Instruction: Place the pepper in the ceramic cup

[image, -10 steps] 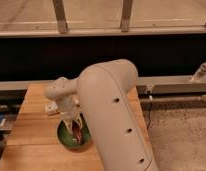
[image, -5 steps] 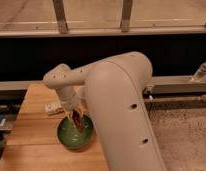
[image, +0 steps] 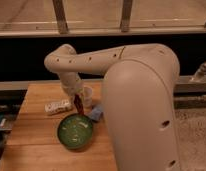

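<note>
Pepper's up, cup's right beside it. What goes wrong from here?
1. The gripper is shut on the pepper, which hangs low beside the ceramic cup, not above it; a sideways move may tip the cup.
2. A release here would likely drop the pepper onto the green plate below.
3. The cup mouth is narrow and the pepper long; it could catch the rim.

Wooden table with green plate, cup, packet
</note>
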Robot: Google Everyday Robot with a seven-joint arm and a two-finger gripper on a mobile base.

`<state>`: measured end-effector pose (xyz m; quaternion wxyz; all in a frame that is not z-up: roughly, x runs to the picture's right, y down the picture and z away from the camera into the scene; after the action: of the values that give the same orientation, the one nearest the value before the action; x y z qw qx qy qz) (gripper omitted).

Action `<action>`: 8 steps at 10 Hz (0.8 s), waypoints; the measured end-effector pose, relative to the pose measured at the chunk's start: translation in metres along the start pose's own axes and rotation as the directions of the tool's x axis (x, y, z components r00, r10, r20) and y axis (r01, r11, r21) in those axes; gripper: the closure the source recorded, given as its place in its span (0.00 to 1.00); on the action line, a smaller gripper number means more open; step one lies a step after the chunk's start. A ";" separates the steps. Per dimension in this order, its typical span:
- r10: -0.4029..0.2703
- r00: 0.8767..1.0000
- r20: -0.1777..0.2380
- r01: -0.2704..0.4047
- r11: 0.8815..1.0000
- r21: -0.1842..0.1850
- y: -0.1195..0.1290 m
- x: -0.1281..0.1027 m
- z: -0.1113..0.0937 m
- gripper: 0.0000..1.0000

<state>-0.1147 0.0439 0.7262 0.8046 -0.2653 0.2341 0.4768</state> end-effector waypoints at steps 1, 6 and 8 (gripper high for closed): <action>0.010 0.999 0.034 -0.011 1.000 0.010 -0.009 -0.010 -0.014 1.00; 0.013 0.982 0.189 -0.015 1.000 0.010 -0.033 -0.046 -0.047 1.00; 0.017 0.971 0.239 -0.014 1.000 -0.016 -0.047 -0.048 -0.059 1.00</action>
<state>-0.1008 -0.0446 0.7216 0.8213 -0.2099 0.1340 0.5132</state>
